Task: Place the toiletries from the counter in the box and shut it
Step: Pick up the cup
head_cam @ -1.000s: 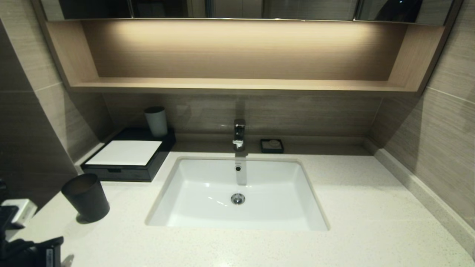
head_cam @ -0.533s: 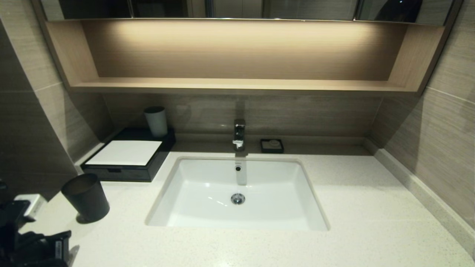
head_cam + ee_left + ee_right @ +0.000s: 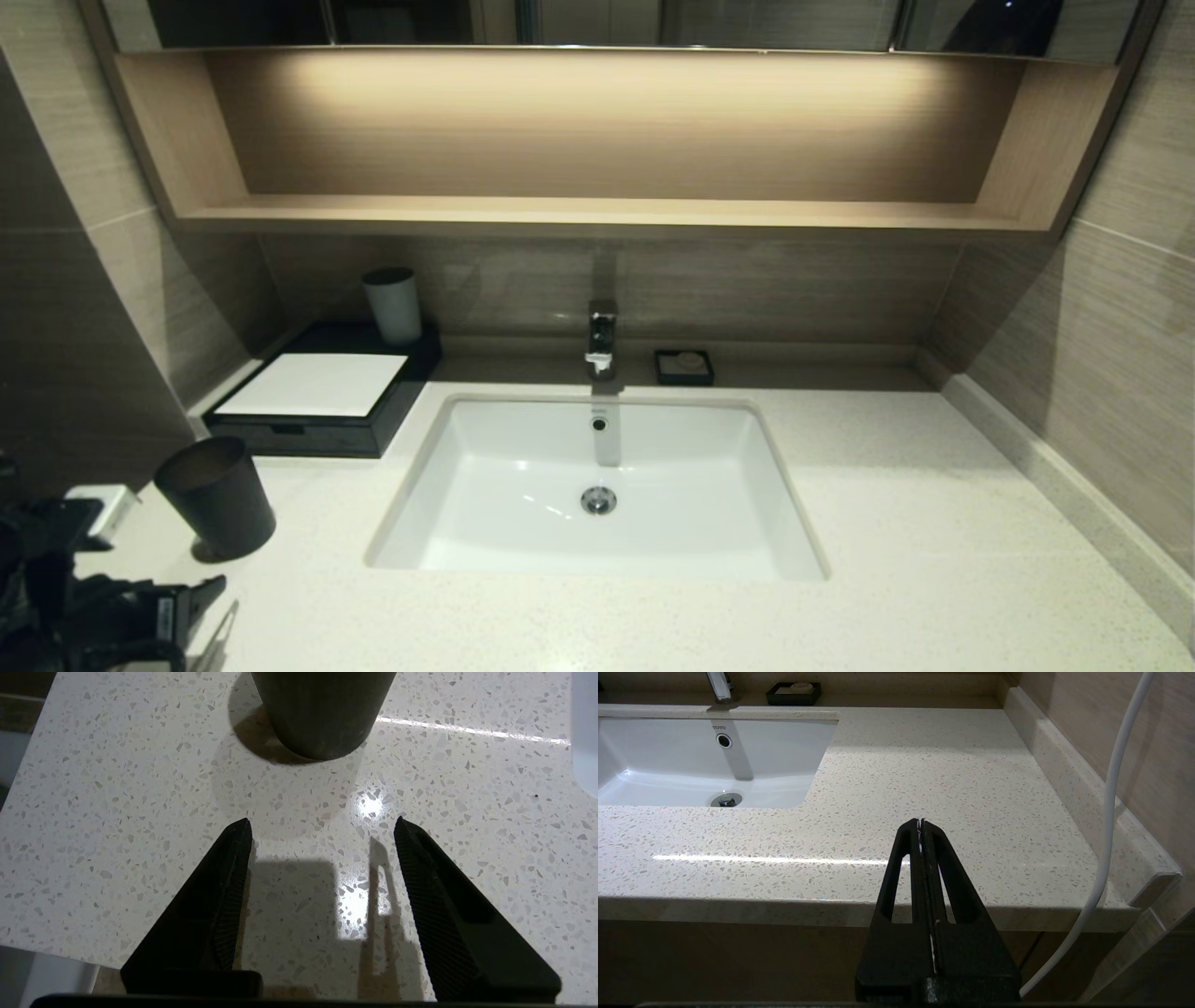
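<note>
So the left gripper (image 3: 322,828) is down at the near-left corner of the counter (image 3: 934,523), just in front of the dark cup (image 3: 217,497). Its fingers (image 3: 219,905) are spread wide apart with nothing but bare speckled stone between them, and they hang a little above the surface, going by the shadows. The cup sits right beyond the fingertips in the left wrist view, not touching them.

The box (image 3: 322,401) is past the cup, back against the wall in the left rear corner, left of the basin (image 3: 597,485). Its drawer looks pushed in, the white sheet lies flat on top, and a pale tumbler (image 3: 393,305) stands at its back edge.

No toiletries showing anywhere on the counter except the soap in its dish, so I can't tell where any others are.

The right gripper (image 3: 920,826) is parked off the front edge of the counter, right of the basin, fingers pressed together and holding nothing. A white cable (image 3: 1111,812) hangs beside it. The soap dish (image 3: 684,366) sits at the back, just right of the faucet (image 3: 602,338).
</note>
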Available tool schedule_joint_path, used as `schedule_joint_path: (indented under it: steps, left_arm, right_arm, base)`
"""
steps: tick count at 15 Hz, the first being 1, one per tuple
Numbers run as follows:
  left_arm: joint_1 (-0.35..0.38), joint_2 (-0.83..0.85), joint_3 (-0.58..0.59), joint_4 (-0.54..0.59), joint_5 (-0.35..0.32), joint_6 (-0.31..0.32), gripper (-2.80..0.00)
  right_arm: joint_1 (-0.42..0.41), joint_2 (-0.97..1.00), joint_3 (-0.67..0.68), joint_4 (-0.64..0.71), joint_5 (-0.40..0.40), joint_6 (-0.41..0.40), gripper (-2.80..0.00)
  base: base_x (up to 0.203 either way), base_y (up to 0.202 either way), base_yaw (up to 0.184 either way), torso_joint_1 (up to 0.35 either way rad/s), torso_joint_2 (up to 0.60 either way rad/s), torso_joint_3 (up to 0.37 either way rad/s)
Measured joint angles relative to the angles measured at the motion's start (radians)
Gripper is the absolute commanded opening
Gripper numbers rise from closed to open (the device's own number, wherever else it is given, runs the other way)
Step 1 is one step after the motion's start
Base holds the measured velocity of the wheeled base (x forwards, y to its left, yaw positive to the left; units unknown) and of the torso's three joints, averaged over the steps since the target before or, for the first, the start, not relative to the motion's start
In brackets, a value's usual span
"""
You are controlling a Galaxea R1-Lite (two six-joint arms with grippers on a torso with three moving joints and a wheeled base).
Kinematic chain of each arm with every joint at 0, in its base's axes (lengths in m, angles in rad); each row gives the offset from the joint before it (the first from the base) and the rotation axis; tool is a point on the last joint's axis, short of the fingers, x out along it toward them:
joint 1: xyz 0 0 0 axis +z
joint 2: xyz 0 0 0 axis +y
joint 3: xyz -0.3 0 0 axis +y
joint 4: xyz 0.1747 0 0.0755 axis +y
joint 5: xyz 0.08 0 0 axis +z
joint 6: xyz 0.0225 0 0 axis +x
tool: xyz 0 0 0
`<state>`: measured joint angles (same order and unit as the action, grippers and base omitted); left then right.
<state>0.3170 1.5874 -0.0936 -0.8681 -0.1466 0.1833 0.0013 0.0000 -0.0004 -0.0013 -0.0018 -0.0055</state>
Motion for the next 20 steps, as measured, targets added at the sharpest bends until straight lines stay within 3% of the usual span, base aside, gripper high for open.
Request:
schedule_joint_path:
  steps: [6,20]
  left_arm:
    - [0.000,0.095,-0.031,-0.088,-0.001,-0.006,0.00]
    - [-0.022,0.225,-0.168,-0.109,-0.003,-0.015,0.00]
  right_arm:
    - [0.000,0.000,0.000,0.000,0.000,0.000,-2.80]
    - [0.000,0.000,0.000,0.000,0.000,0.000,-2.80]
  base:
    - [0.000,0.000,0.000,0.000,0.00,0.000]
    - [0.000,0.000,0.000,0.000,0.00,0.000]
